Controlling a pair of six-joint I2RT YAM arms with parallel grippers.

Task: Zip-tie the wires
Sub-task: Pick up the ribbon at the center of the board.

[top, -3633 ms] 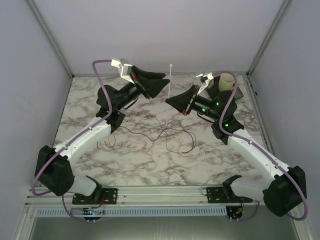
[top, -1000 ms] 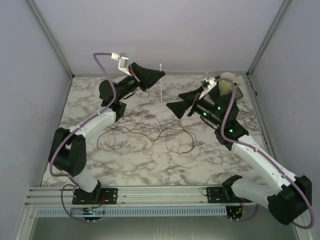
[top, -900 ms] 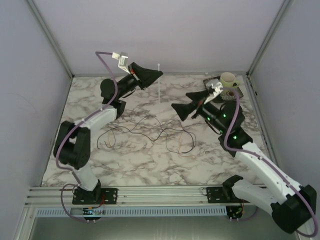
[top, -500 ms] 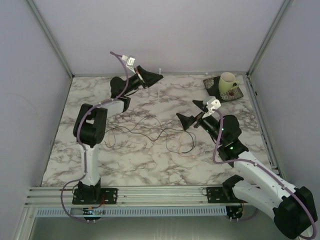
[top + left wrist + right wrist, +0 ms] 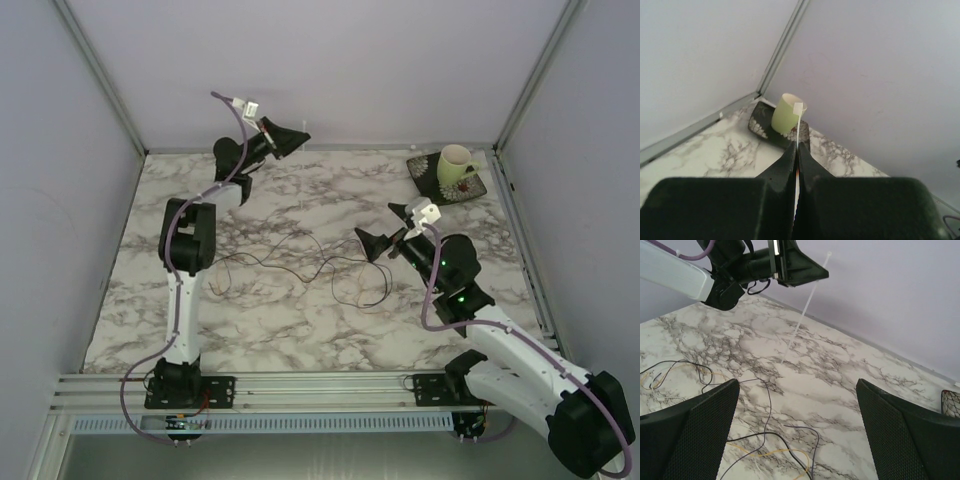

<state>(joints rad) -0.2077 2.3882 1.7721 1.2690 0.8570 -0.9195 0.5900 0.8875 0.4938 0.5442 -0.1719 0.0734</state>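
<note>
The left gripper (image 5: 298, 136) is clamped on a white zip tie (image 5: 805, 307), held high at the far left, well apart from the wires (image 5: 300, 265) lying loose mid-table. The right gripper (image 5: 376, 226) hangs open and empty near their right end. Unbundled, such thin strands could slip out of a pinch, leaving the tie around only some.

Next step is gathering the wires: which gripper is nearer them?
Right. The right gripper hovers open by the right end of the wires; the left gripper is raised far behind them, shut on a zip tie.
</note>
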